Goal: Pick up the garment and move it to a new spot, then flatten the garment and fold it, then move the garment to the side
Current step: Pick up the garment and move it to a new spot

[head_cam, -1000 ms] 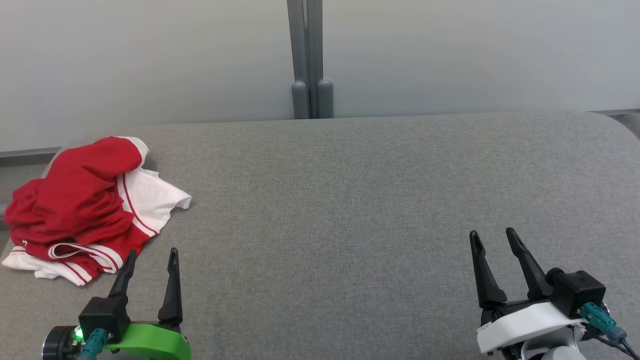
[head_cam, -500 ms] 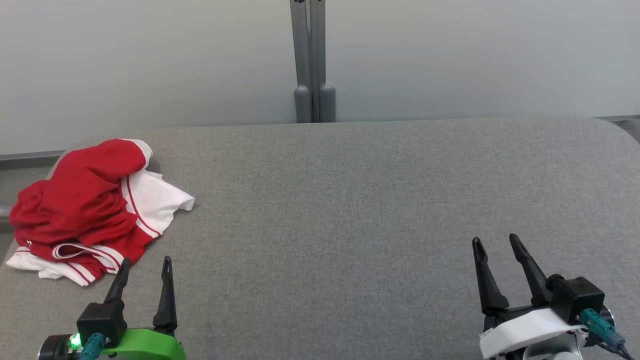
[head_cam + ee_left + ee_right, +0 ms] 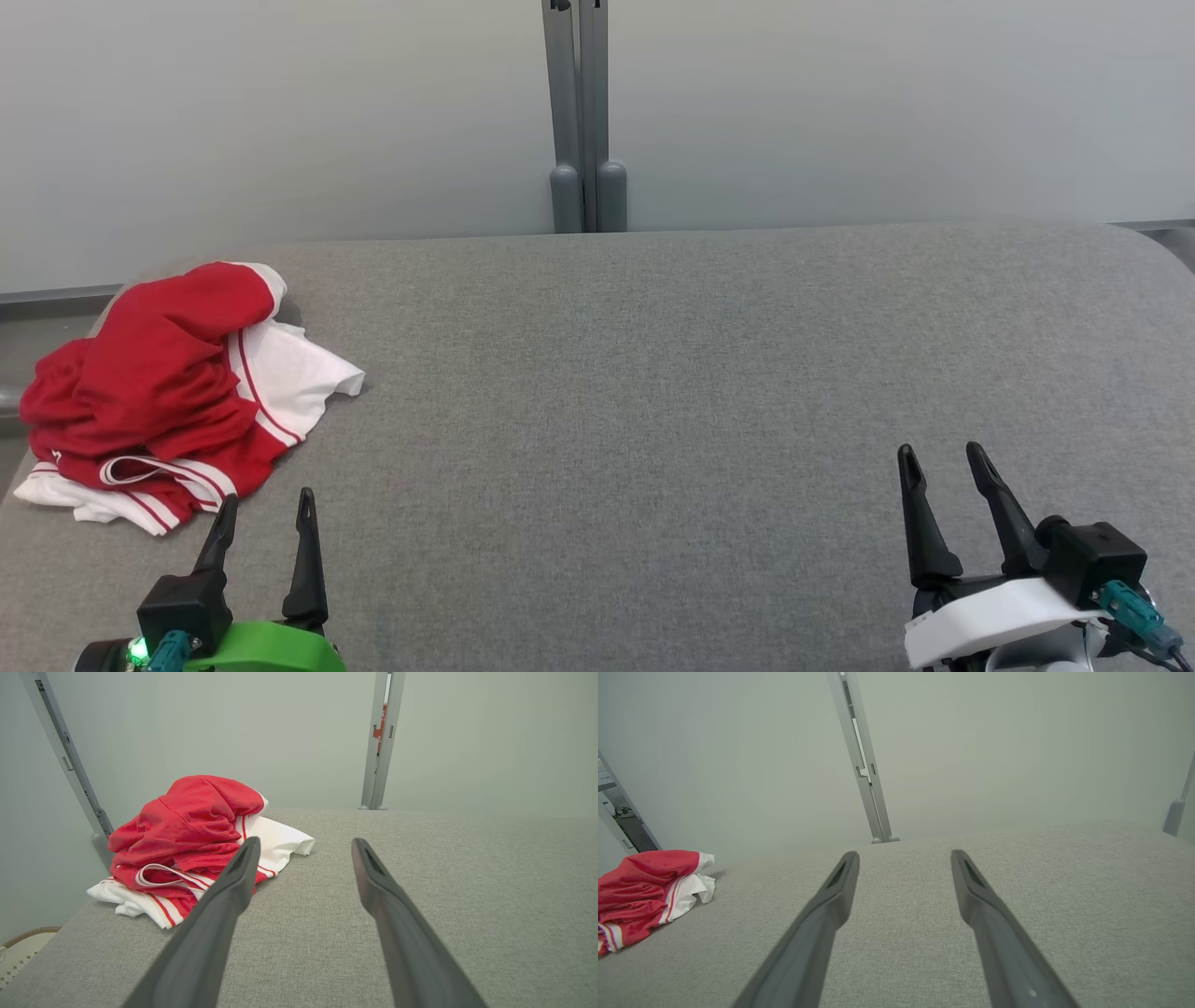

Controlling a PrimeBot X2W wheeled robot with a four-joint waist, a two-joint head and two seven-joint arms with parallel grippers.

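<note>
Garment (image 3: 159, 392): red and white, crumpled in a heap at the far left end of the grey fabric table (image 3: 653, 373), close to its left edge. It is not flattened or folded, and nothing grips it.

Left gripper (image 3: 265, 500): I see its jaws spread, with bare table between the fingers. It holds nothing. In the head view the left fingertip sits just beside the garment's near hem; I cannot tell whether it touches. In the left wrist view that finger overlaps the heap's white-striped edge.

Right gripper (image 3: 941, 453): its jaws are also spread and empty, and it is well apart from the garment, over bare table at the right.

Behind the table I see a pale wall (image 3: 280, 121) and a grey post (image 3: 581, 112).

Against 1.0 s ago, the whole head view has slid slightly, so the camera moved. The garment keeps its shape and its place. The left gripper has drawn back toward the bottom edge by more than that slide. Jaw spread is unchanged on both.
</note>
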